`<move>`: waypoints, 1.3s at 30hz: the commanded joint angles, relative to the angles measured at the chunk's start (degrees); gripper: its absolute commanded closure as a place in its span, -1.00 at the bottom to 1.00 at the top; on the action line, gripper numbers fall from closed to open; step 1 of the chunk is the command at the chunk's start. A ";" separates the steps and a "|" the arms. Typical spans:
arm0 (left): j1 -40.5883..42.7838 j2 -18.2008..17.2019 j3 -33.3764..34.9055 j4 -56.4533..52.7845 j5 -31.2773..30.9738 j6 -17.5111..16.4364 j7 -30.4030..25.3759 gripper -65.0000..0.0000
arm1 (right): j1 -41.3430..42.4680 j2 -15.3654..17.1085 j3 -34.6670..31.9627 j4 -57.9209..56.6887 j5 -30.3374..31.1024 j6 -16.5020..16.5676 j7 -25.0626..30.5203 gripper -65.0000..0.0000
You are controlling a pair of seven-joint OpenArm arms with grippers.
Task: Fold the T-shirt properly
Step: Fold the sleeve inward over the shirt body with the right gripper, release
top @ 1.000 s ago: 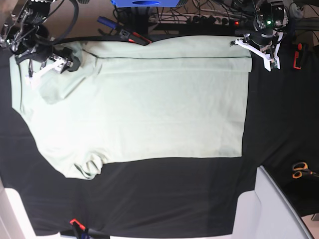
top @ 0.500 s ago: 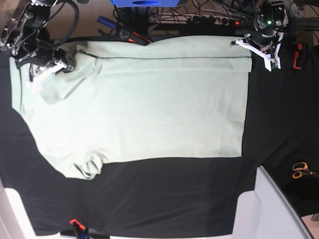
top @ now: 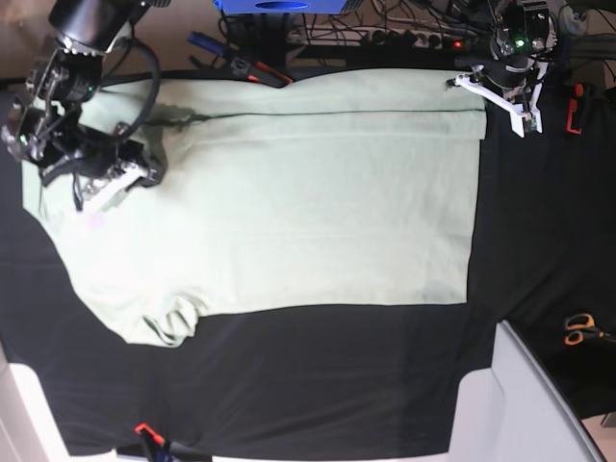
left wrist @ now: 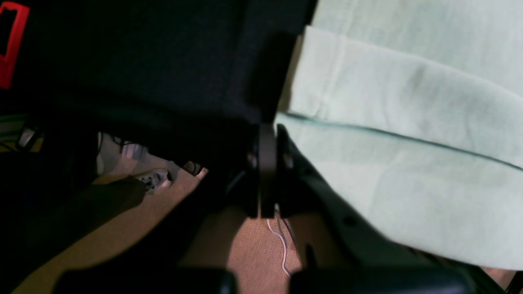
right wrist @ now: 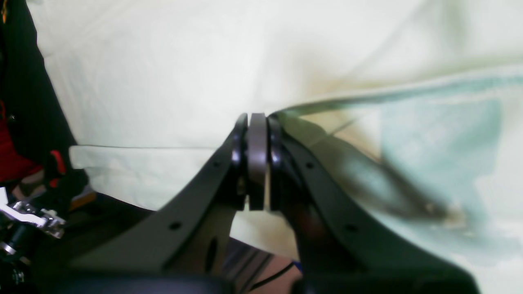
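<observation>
Both jaws pinched on T-shirt point(top: 289, 192) edge; right gripper point(right wrist: 256, 122) should carry sleeve inward, flat, left gripper point(left wrist: 267, 130) anchoring

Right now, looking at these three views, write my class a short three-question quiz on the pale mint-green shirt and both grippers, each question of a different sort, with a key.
1. True or false: the pale mint-green cotton T-shirt lies spread on the black table cloth.
2. Multiple choice: the right gripper is A) wide open above the cloth, B) shut on a fold of the T-shirt, C) holding the scissors.
3. Fill in: the orange-handled scissors lie near the ____ edge of the base view.

Key
1. True.
2. B. In the right wrist view the jaws meet with fabric pinched beside them.
3. Right, well clear of the left gripper, whose jaws are shut at the T-shirt's corner.
</observation>
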 commanded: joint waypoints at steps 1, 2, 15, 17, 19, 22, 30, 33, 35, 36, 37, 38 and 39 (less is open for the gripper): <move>0.32 -0.52 -0.20 0.77 0.30 0.05 -0.67 1.00 | 1.51 0.36 -0.39 0.79 1.07 -0.91 0.73 1.00; 0.32 -0.52 -0.20 0.77 0.30 0.05 -0.67 1.00 | 1.95 0.45 -0.92 0.79 1.07 -2.23 0.73 1.00; 0.32 -0.43 -0.20 0.77 0.39 0.05 -0.67 1.00 | 10.30 3.26 -4.61 -6.33 1.07 -3.72 0.99 1.00; 0.32 -0.43 -0.20 0.77 0.39 0.05 -0.67 1.00 | 11.18 4.14 -4.61 -7.56 1.07 -3.72 1.69 1.00; 0.32 -0.43 -0.20 0.77 0.48 0.05 -0.67 1.00 | 11.18 4.49 -4.61 -8.44 1.07 -3.72 2.04 1.00; 0.32 -0.43 -0.20 0.77 0.48 0.05 -0.67 1.00 | 11.18 4.75 -4.61 -9.93 1.07 -3.72 2.04 1.00; 0.23 -0.43 -0.20 0.77 0.48 0.05 -0.58 1.00 | 12.67 4.75 -4.70 -11.07 1.07 -3.72 2.04 0.80; 0.23 -0.43 -0.20 0.77 0.48 0.05 -0.58 1.00 | 13.55 4.75 -4.70 -10.63 1.07 -3.19 2.04 0.23; 0.23 -0.43 -0.20 0.77 0.48 0.05 -0.58 1.00 | 14.17 4.75 -4.70 -10.02 1.07 -3.10 2.13 -0.16; 0.23 -0.43 -0.20 0.77 0.48 0.05 -0.58 1.00 | 14.25 4.84 -4.70 -8.88 1.07 -3.10 2.57 -0.29; 0.23 -0.43 -0.20 0.77 0.48 0.05 -0.58 1.00 | 14.25 4.84 -4.70 -7.03 1.16 -3.02 3.01 -0.33; 0.23 -0.43 -0.20 0.77 0.48 0.05 -0.58 1.00 | 13.64 4.84 -4.61 -4.83 1.25 -2.40 3.45 -0.33; 0.23 -0.43 -0.20 0.77 0.48 0.05 -0.58 1.00 | 12.85 5.46 -4.26 -2.19 1.25 -1.00 3.98 -0.30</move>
